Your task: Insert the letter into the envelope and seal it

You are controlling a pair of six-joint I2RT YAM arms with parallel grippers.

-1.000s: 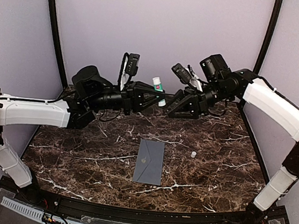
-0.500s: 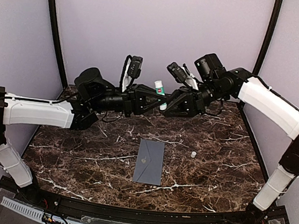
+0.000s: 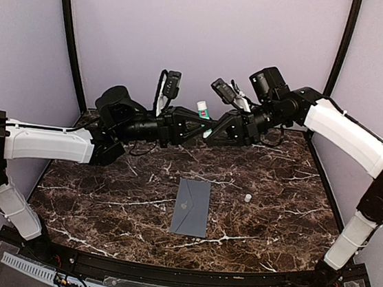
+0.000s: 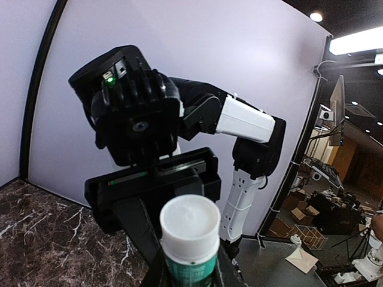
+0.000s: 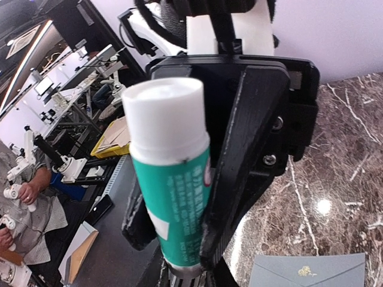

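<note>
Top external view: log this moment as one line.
left gripper: shut on glue stick | right gripper: at the stick, grip unclear | envelope: flat on table | letter: not visible

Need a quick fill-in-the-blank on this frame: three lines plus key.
1. The left gripper clamps a glue stick with a white cap and a ___ label.
2. The envelope lies flat on the table, its flap ___.
3. A small white object sits on the table to the envelope's ___.
Missing words: green; closed; right.
</note>
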